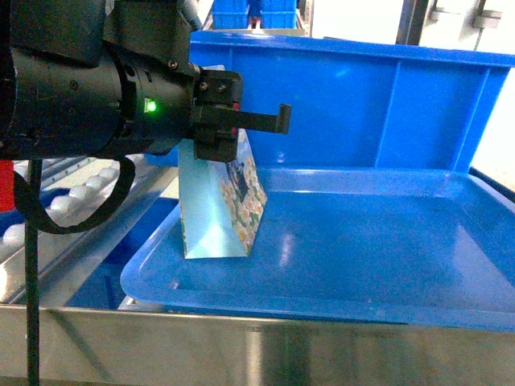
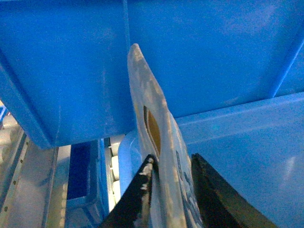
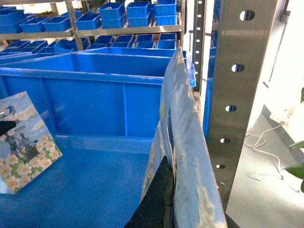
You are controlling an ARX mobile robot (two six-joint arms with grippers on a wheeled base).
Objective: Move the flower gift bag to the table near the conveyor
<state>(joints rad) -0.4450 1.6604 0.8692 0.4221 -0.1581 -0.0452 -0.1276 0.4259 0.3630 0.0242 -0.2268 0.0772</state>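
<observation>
The flower gift bag (image 1: 229,209) is held tilted over a blue tray (image 1: 362,265), its side printed with white flowers. My left gripper (image 1: 273,121) reaches in from the left at the bag's top. In the left wrist view the bag's top edge (image 2: 142,80) runs between the two black fingers of the gripper (image 2: 173,156), which are shut on it. The right wrist view shows the same bag (image 3: 28,137) at far left. My right gripper (image 3: 180,171) is shut on a second gift bag (image 3: 185,109), seen edge-on. The conveyor's white rollers (image 1: 72,197) slope at the left. The table is out of view.
A deep blue bin (image 1: 362,104) stands right behind the tray. A steel rail (image 1: 241,346) crosses the front. A perforated steel post (image 3: 237,95) rises close on the right of the second bag. Shelves of blue bins (image 3: 95,19) fill the background.
</observation>
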